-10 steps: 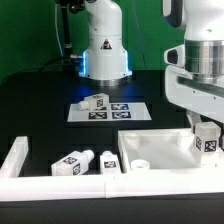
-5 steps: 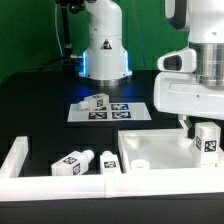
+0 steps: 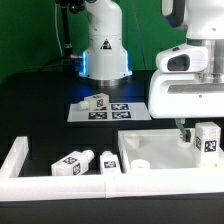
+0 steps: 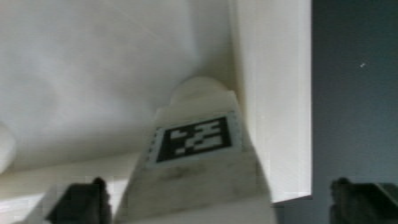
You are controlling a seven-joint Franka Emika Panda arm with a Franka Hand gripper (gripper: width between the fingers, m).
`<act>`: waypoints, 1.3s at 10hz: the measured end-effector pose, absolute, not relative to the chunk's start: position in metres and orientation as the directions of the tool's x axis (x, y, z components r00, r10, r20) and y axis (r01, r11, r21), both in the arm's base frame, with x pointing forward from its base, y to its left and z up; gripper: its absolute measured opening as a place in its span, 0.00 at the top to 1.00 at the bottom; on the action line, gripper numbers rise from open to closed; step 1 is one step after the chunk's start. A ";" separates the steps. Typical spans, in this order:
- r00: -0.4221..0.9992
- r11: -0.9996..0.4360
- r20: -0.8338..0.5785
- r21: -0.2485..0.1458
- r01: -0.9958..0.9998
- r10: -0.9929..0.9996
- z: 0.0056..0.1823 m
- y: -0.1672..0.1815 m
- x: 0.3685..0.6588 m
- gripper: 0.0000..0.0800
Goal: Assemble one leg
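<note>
A white leg (image 3: 207,141) with a black-and-white tag stands upright at the exterior view's right edge, on the right side of the large white panel (image 3: 150,148). My gripper (image 3: 192,132) hangs right over this leg. In the wrist view the leg (image 4: 199,140) fills the middle between my two dark fingertips (image 4: 80,202), with a gap on each side. The gripper (image 4: 222,206) is open around the leg and not closed on it.
Another leg (image 3: 97,101) lies on the marker board (image 3: 120,112) behind. Two more legs (image 3: 73,163) (image 3: 110,160) lie at the front, inside a white rail (image 3: 15,158). The robot base (image 3: 104,50) stands at the back.
My gripper has stayed in place over the upright leg. The leg and the other parts have not moved.
</note>
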State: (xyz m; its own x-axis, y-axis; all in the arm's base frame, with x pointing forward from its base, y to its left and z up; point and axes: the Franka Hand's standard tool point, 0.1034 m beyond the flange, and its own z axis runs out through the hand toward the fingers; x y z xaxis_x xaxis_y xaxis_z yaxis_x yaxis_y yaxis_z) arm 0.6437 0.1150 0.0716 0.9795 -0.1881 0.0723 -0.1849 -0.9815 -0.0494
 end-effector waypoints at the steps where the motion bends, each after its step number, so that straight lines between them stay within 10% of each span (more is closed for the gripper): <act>1: 0.977 -0.979 0.072 -0.050 -0.196 -0.199 0.072 0.115 0.644 0.57; 6: 0.843 -0.844 0.049 -0.074 -0.531 -0.535 0.071 0.113 0.644 0.64; 13: 0.090 -0.083 -0.094 -0.075 -0.994 -0.991 0.070 0.107 0.643 0.64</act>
State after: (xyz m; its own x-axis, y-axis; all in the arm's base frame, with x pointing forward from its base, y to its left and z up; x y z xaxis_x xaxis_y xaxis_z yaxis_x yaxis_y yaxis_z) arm 0.6433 0.1073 0.0705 0.0898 -0.9915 -0.0942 -0.9937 -0.0829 -0.0752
